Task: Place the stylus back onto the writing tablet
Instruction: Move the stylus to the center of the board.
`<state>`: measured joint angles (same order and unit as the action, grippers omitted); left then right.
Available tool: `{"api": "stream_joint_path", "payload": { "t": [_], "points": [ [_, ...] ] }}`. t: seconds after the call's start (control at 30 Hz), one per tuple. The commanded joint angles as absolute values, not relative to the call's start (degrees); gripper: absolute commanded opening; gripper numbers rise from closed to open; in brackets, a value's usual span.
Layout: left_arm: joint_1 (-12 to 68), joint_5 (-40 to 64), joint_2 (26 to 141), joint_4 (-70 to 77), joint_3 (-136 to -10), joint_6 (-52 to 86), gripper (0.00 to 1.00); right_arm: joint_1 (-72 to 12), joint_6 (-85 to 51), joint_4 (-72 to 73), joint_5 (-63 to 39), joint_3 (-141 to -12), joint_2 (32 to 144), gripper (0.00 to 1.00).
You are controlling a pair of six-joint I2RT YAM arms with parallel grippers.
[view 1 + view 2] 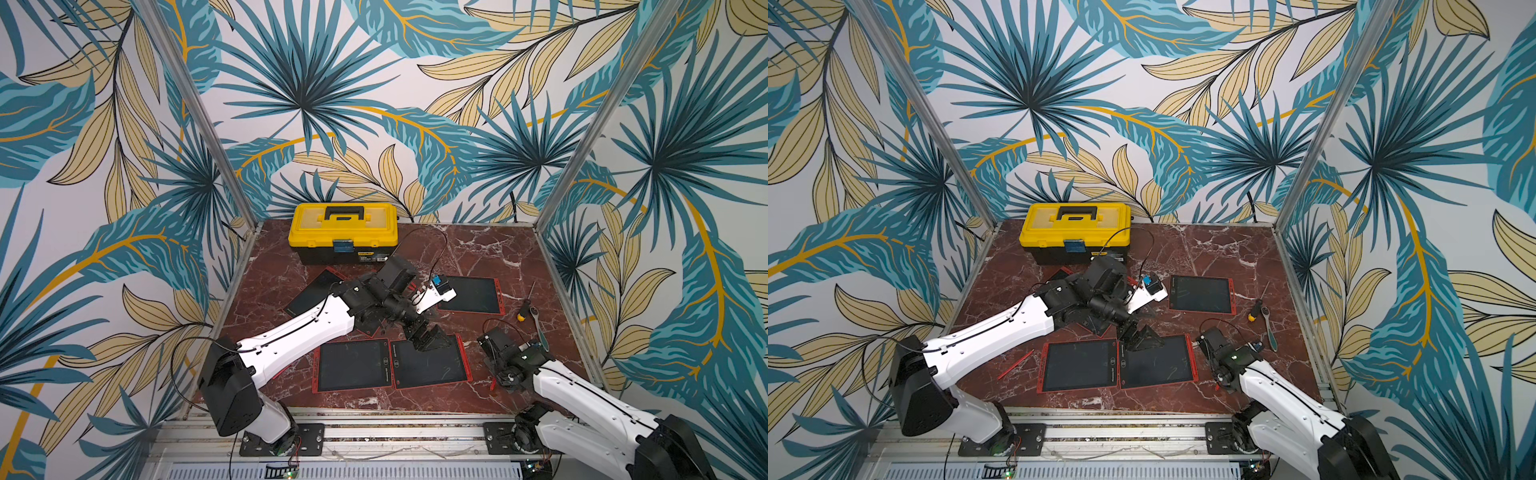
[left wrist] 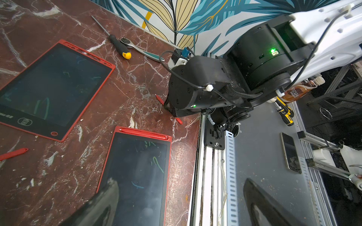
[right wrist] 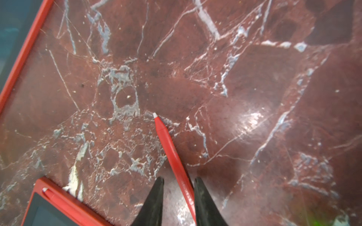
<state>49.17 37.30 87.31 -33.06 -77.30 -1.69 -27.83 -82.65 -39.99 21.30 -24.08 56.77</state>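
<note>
A loose red stylus (image 3: pixel 168 140) with a white tip lies flat on the marble, its rear part between the jaws of my right gripper (image 3: pixel 178 179). The jaws stand apart: the stylus rests against one finger, with a gap to the other. In a top view only its red end (image 1: pixel 492 384) shows under the right gripper (image 1: pixel 496 380). The front right writing tablet (image 1: pixel 430 363), red-framed, lies just left of it, with another stylus (image 2: pixel 144 134) docked in its edge. My left gripper (image 2: pixel 179 181) hangs wide open and empty over that tablet (image 2: pixel 135 172).
Three more red tablets lie around: front left (image 1: pixel 351 365), back right (image 1: pixel 469 295), back left (image 1: pixel 316 291) under the left arm. Loose styluses (image 1: pixel 1016 365) (image 2: pixel 13 153) lie on the marble. Yellow toolbox (image 1: pixel 343 232) at the back; screwdriver (image 1: pixel 525 305) and ratchet (image 1: pixel 540 328) at right.
</note>
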Motion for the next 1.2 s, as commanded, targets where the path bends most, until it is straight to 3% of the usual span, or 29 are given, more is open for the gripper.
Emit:
{"api": "stream_joint_path", "payload": {
  "t": [0.0, 0.33, 0.83, 1.17],
  "points": [
    [48.78, 37.39, 86.41, -33.77, -79.45, -1.65, 1.0, -27.68, -81.24, -38.13, 21.01, -24.67, 59.03, 0.29],
    [47.73, 36.96, 85.72, -33.8, -79.28, -1.21, 1.0, -27.63, -80.16, -30.85, 19.18, -26.2, 67.8, 0.27],
    [45.53, 31.96, 80.9, -35.27, -75.78, 1.69, 1.0, -24.69, -67.29, -25.12, 19.48, -35.95, 79.75, 0.24],
    [45.38, 20.28, 69.63, -37.27, -67.11, 14.05, 1.0, -24.59, -45.91, -29.79, 19.81, -43.57, 76.42, 0.31]
  ]
}}
